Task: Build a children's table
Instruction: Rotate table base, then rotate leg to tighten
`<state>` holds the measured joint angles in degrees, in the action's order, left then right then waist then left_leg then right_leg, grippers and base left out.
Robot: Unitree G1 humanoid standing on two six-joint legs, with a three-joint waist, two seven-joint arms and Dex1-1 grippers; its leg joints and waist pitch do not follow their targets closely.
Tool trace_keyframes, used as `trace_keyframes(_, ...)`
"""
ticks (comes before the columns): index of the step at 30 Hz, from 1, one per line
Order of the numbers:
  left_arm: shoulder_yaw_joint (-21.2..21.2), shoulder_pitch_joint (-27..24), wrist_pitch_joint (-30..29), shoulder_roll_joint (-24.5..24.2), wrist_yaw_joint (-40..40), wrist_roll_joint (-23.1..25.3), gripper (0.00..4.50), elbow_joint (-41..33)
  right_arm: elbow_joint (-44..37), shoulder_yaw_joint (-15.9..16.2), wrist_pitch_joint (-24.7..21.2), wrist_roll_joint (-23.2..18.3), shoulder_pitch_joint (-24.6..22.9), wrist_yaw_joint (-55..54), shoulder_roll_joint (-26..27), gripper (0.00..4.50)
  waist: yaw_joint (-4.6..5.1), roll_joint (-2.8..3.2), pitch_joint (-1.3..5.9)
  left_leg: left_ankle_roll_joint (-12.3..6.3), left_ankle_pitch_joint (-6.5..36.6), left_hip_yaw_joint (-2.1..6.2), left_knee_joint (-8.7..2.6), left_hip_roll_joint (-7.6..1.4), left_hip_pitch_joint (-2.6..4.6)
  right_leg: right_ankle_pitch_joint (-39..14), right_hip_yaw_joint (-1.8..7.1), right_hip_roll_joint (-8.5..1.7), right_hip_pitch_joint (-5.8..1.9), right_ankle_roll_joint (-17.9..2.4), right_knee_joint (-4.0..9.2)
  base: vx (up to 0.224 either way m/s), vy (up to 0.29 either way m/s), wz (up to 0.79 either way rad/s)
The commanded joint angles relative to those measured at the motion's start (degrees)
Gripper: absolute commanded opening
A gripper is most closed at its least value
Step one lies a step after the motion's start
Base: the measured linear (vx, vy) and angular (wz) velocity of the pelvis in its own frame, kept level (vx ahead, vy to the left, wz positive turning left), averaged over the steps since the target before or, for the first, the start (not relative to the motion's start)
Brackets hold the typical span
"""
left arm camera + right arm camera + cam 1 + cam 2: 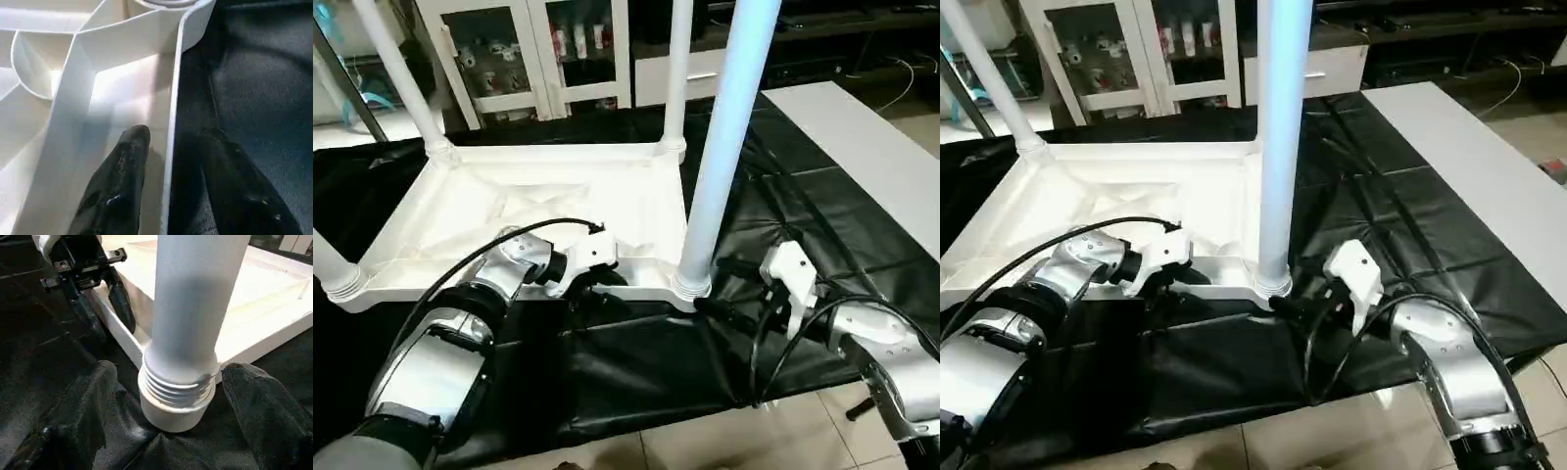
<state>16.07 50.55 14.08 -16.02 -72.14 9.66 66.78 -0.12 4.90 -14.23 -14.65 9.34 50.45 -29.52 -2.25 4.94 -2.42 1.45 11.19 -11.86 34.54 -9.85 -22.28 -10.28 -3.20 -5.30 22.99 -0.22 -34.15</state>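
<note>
The children's table lies upside down on the black cloth, its white ribbed underside facing up. Legs stand in its corner sockets: far left, far right, near left and near right. My left gripper is open astride the top's near rim, one finger inside and the other outside. My right gripper is open around the near right leg's threaded flared base, a finger on each side with a gap to it.
A white cabinet with glass doors stands behind the work table. A long white panel lies along the right side. The black cloth hangs over the near edge, with tiled floor below.
</note>
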Motion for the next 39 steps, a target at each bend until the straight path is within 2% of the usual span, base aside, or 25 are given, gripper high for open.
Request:
trace_keyframes(1, -0.57, 1.28, 0.51, 0.22, 0.2, -0.53, 1.63, 0.58, -2.15, -0.11, -0.51, -0.44, 0.38, 0.3, -0.09, 3.8, -0.06, -0.33, 3.83, -5.66, 11.26, 1.9, -3.94, -3.4, 1.23, -5.53, 1.87, -3.58, -3.0, -16.16, 3.77, 0.0, 0.0, 0.0)
trace_keyframes(6, -0.73, 1.47, 1.17, 0.33, 0.39, -0.4, 1.18, 1.12, -2.63, -0.07, -0.67, -0.59, 0.07, 0.3, -0.39, 3.8, 0.01, -0.33, 3.9, -6.0, 10.63, 1.92, -3.87, -3.4, 1.21, -4.89, 1.87, -3.56, -3.05, -16.07, 3.67, 0.0, 0.0, 0.0)
trace_keyframes(9, -0.98, 1.55, 1.52, 0.44, 0.48, -0.38, 1.05, 1.29, -2.91, -0.25, -0.89, -0.74, -0.09, 0.44, -0.69, 3.8, 0.02, -0.28, 3.93, -6.27, 10.21, 1.93, -3.85, -3.44, 1.25, -4.43, 1.84, -3.53, -3.01, -16.12, 3.63, 0.0, 0.0, 0.0)
trace_keyframes(17, -1.38, 1.47, 1.44, 0.74, 0.32, -0.72, 0.43, 1.58, -2.82, -0.16, -1.07, -0.73, 0.27, 0.48, -0.79, 3.8, 0.05, -0.51, 3.91, -6.4, 9.96, 1.89, -3.78, -3.39, 1.19, -5.07, 1.86, -3.53, -3.01, -16.02, 3.67, 0.0, 0.0, 0.0)
trace_keyframes(18, -1.3, 1.22, 1.5, 0.67, 0.19, -0.68, 0.31, 1.52, -2.87, -0.09, -1.1, -0.75, 0.25, 0.46, -0.77, 3.8, 0.05, -0.68, 3.91, -6.49, 9.92, 1.86, -3.77, -3.37, 1.17, -5.07, 1.86, -3.52, -3.02, -16.04, 3.67, 0.0, 0.0, 0.0)
trace_keyframes(19, -1.29, 1.1, 1.54, 0.64, 0.12, -0.63, 0.24, 1.5, -2.89, -0.04, -1.12, -0.78, 0.24, 0.44, -0.78, 3.8, -0.01, -0.54, 3.93, -6.6, 9.74, 1.86, -3.73, -3.38, 1.21, -5.05, 1.86, -3.55, -2.99, -16.08, 3.63, 0.0, 0.0, 0.0)
trace_keyframes(20, -1.05, 0.53, 1.54, 0.51, -0.15, -0.42, 0.2, 1.35, -2.92, 0.12, -1.12, -0.77, 0.21, 0.39, -0.71, 3.8, 0.02, -0.78, 3.94, -6.73, 9.54, 1.83, -3.71, -3.36, 1.16, -4.96, 1.87, -3.53, -3.02, -16.06, 3.64, 0.0, 0.0, 0.0)
trace_keyframes(24, -0.42, -0.65, 1.83, 0.28, -0.32, 0.1, 0.04, 1.04, -2.94, 0.39, -1.14, -0.75, 0.18, 0.37, -0.51, 3.8, 0.08, -0.68, 4.02, -7.3, 8.51, 1.87, -3.6, -3.34, 1.08, -3.84, 1.81, -3.53, -3.06, -16.08, 3.46, 0.0, 0.0, 0.0)
trace_keyframes(27, 1.51, -3.01, 2.23, -0.91, -1.45, 1.61, 0.04, -0.26, -2.29, 0.59, -1.05, -0.77, 0.72, 0.73, -0.4, 3.8, -0.02, -1.63, 3.96, -7.89, 8.25, 1.81, -3.64, -3.41, 0.94, -4.58, 1.85, -3.65, -3.13, -16.02, 3.45, 0.0, 0.0, 0.0)
trace_keyframes(28, 1.92, -3.35, 2.28, -1.18, -1.74, 1.91, 0.04, -0.53, -2.03, 0.59, -1.0, -0.77, 0.89, 0.83, -0.4, 3.8, -0.08, -1.24, 3.95, -7.95, 8.11, 1.83, -3.63, -3.4, 0.95, -5.29, 1.85, -3.68, -3.02, -15.83, 3.42, 0.0, 0.0, 0.0)
trace_keyframes(32, 3.15, -4.0, 2.19, -2.21, -1.63, 3.24, 0.04, -1.16, -1.37, 0.68, -1.0, -0.74, 1.53, 1.03, -0.33, 3.8, -0.02, -1.33, 3.82, -7.36, 9.14, 1.85, -3.76, -3.45, 1.02, -7.14, 1.88, -3.67, -2.95, -15.49, 3.58, 0.0, 0.0, 0.0)
trace_keyframes(34, 2.85, -6.7, -0.25, -4.12, 0.94, 3.72, 0.04, -3.37, 1.37, 1.08, -0.77, 1.42, 3.91, -2.43, 1.51, 3.8, 0.67, -1.22, 3.59, -6.55, 9.75, 2.02, -4.07, -3.24, 0.54, -8.75, 1.74, -3.62, -3.15, -15.1, 3.66, 0.0, 0.0, 0.0)
trace_keyframes(35, 2.7, -7.06, -0.66, -4.31, 1.26, 3.66, 0.04, -3.67, 1.75, 1.12, -0.76, 1.76, 4.22, -3.03, 1.79, 3.8, 0.55, -1.04, 3.59, -6.02, 10.56, 1.97, -4.1, -3.34, 0.94, -10.0, 1.74, -3.57, -2.88, -14.85, 3.8, 0.0, 0.0, 0.0)
trace_keyframes(37, 1.84, -8.67, -4.49, -5.2, 3.66, 3.52, 0.04, -6.09, 2.81, 0.72, -0.97, 2.56, 5.04, -5.83, 3.18, 3.8, 0.89, -1.05, 3.48, -4.48, 12.35, 1.93, -4.29, -3.42, 1.34, -12.51, 1.94, -3.59, -2.68, -14.49, 4.15, 0.0, 0.0, 0.0)
trace_keyframes(38, 1.27, -9.43, -7.73, -5.28, 3.89, 3.0, 0.04, -8.28, 2.69, 0.36, -1.43, 2.21, 4.96, -6.48, 3.65, 3.8, 1.1, -1.3, 3.43, -3.96, 13.14, 2.05, -4.47, -3.47, 1.23, -13.4, 1.98, -3.68, -2.88, -14.38, 4.06, 0.0, 0.0, 0.0)
trace_keyframes(39, 1.01, -10.11, -10.52, -5.39, 4.29, 2.81, 0.04, -10.57, 2.48, 0.12, -1.85, 1.95, 4.8, -6.9, 3.96, 3.8, 1.2, -1.33, 3.28, -3.76, 13.73, 2.07, -4.54, -3.39, 1.21, -14.68, 1.93, -3.64, -2.74, -14.08, 4.26, 0.0, 0.0, 0.0)
